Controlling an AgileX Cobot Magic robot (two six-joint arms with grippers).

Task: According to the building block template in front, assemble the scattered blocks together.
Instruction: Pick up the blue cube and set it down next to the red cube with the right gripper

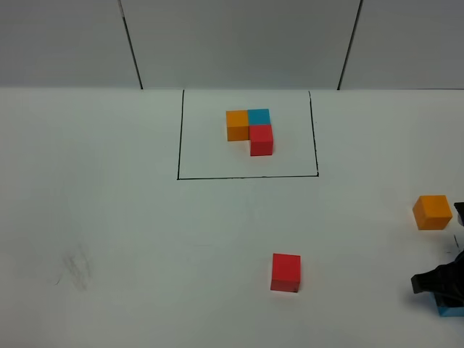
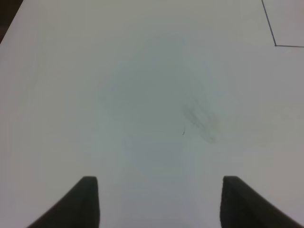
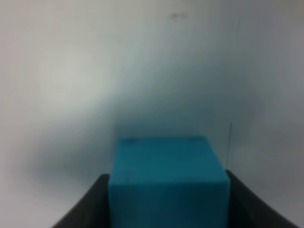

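The building block template (image 1: pixel 250 130) is an orange, blue and red cube trio inside a thin black rectangle (image 1: pixel 178 145) at the back middle of the table. Of the scattered blocks, the red cube (image 1: pixel 286 272) lies front centre and the orange cube (image 1: pixel 432 212) at the far right. The blue cube (image 1: pixel 449 310) sits at the front right edge under my right gripper (image 1: pixel 441 286). In the right wrist view the blue cube (image 3: pixel 166 180) fills the gap between the dark fingers (image 3: pixel 90 209), which press both its sides. My left gripper (image 2: pixel 159 199) is open and empty over bare table.
A faint grey smudge (image 1: pixel 76 267) marks the white table at the front left; it also shows in the left wrist view (image 2: pixel 202 121). A corner of the black rectangle (image 2: pixel 275 45) shows there too. A grey wall with two dark seams stands behind the table.
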